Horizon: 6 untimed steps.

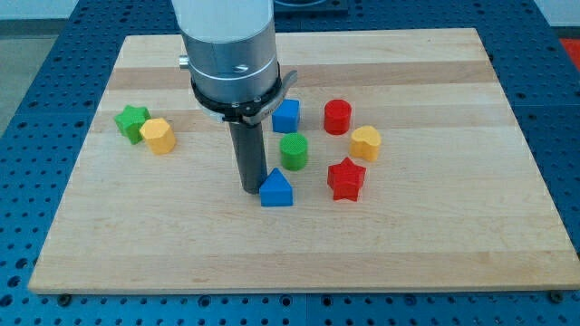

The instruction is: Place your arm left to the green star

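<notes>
The green star (132, 122) lies near the board's left edge, touching a yellow block (159, 136) on its right. My tip (251, 187) rests on the board near the middle, far to the right of the green star. It stands right beside the left side of a blue block with a pointed top (276, 189).
A green cylinder (294, 151), a blue cube (286, 116), a red cylinder (337, 117), a yellow block (365, 143) and a red star (345, 178) cluster right of my tip. The wooden board (435, 235) sits on a blue perforated table.
</notes>
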Available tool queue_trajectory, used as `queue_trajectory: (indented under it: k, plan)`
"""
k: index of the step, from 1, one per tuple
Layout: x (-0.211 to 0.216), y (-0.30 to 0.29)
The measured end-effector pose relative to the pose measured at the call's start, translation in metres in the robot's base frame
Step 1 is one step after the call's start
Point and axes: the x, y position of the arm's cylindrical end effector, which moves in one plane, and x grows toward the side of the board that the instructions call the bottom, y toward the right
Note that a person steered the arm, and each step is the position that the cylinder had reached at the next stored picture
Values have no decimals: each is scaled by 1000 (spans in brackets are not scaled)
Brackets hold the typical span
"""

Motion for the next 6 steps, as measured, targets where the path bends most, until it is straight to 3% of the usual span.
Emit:
queue_trajectory:
  k: [3, 6]
  plan:
    - [14, -8]
    - [-44, -149]
